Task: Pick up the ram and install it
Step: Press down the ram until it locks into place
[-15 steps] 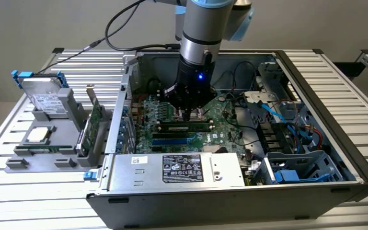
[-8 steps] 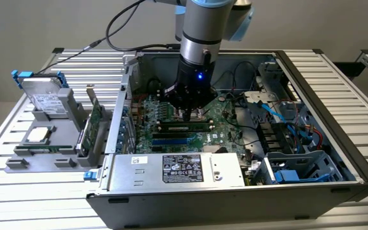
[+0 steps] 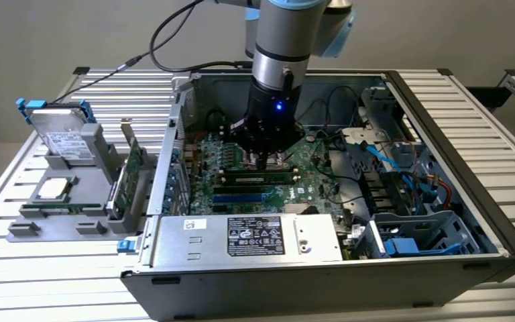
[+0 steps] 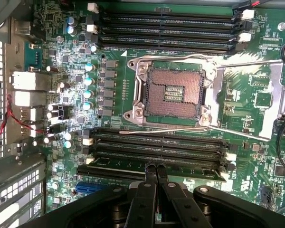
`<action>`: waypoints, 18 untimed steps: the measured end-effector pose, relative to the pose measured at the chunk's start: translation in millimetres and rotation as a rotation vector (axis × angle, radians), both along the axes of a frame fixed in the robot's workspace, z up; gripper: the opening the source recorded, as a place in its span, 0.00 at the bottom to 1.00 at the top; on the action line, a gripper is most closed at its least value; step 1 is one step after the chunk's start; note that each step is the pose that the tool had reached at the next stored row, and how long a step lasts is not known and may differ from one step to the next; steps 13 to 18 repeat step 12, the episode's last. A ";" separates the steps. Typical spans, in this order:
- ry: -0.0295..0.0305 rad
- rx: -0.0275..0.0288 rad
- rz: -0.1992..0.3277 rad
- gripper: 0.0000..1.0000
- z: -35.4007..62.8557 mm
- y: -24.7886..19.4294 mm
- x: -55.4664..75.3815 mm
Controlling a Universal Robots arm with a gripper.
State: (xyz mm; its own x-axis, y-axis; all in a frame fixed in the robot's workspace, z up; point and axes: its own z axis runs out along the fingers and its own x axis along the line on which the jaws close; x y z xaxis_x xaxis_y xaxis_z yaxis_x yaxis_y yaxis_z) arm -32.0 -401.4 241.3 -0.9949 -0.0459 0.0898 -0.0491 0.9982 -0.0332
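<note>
arm vertical, tool (image 4: 155, 169) closed atop ram (image 4: 156, 163)

Gripper (image 4: 156, 167) tips hide part of ram (image 4: 133, 162).

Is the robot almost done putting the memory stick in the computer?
Nearly, it seems. Done: the ram already lies in a slot on the motherboard, no longer outside the case. In hand: the shut pincer presses its tips on the stick's top edge. Left: I cannot tell whether the stick is fully seated or the slot's end latches have closed.
</note>
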 end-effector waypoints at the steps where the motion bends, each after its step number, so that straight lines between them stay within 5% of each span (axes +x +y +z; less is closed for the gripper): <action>1: -0.0023 -0.0002 -0.009 0.10 0.0 0.0 0.0; 18: -0.0053 0.0008 -0.029 0.10 0.0 0.0 0.0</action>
